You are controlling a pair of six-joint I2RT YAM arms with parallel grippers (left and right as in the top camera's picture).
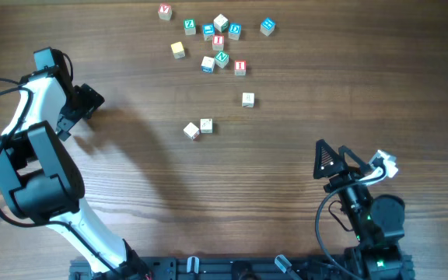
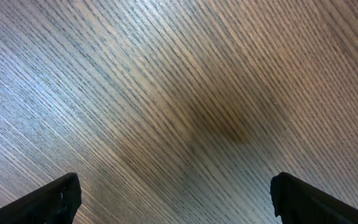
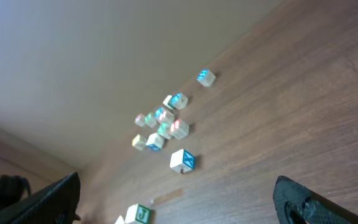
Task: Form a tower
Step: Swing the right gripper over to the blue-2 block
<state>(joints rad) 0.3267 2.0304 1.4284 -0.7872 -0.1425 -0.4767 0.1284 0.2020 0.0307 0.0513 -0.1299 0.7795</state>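
No tower stands; in the overhead view separate cubes lie at the far middle of the table, among them a pale cube, a red "I" cube and a green "N" cube [image 1: 222,57]. In the right wrist view they are part of a small blurred cluster [image 3: 165,123] far off. My left gripper [image 1: 84,113] hangs open over bare wood [image 2: 174,186] at the left, well away from the cubes. My right gripper [image 1: 325,159] stands open at the near right, its empty jaws [image 3: 178,186] facing the cubes.
Several loose letter cubes lie at the far middle of the table, among them a blue one [image 1: 267,26] and a red one [image 1: 239,68]. Nearer, a single cube [image 1: 247,99] with a blue X [image 3: 182,160] and a pair of cubes [image 1: 199,127] sit mid-table.
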